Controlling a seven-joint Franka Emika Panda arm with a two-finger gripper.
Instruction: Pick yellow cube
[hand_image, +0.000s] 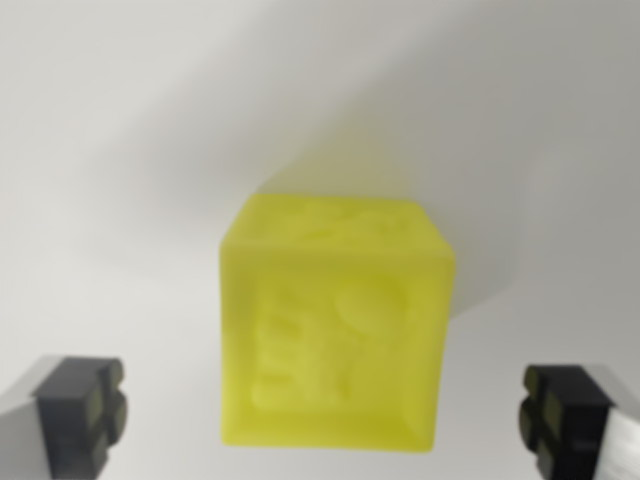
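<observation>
**Operator:** Report the position of the target item.

**Arm:** The translucent yellow plastic cube (335, 325) sits in the centre of the wrist view, slightly toward the lower half. It rests on a plain white counter (120, 150). Two faces are visible: a top face and a front face. Both carry raised relief shapes. The picture is soft, so I cannot identify the relief pattern. A pale yellow tint falls on the counter directly behind the cube.

**Operator:** Report the gripper condition.

**Arm:** My gripper (325, 415) is spread wide and holds nothing. One black finger with a dull pad (85, 405) shows at the lower corner on the wrist view's left. The second finger shows at the lower corner on the wrist view's right. The cube lies between the two fingers. A clear band of white counter separates each finger from the nearest cube side. Neither finger touches the cube.

**Operator:** Report the cube orientation.

**Arm:** The cube stands flat on one face. Its front face is turned roughly toward the camera. Its vertical edges lean a little in the picture, with the lower edge running slightly downhill toward the wrist view's right.

**Operator:** Report other surface conditions.

**Arm:** Broad soft grey shadows cross the counter above and to both sides of the cube.
</observation>
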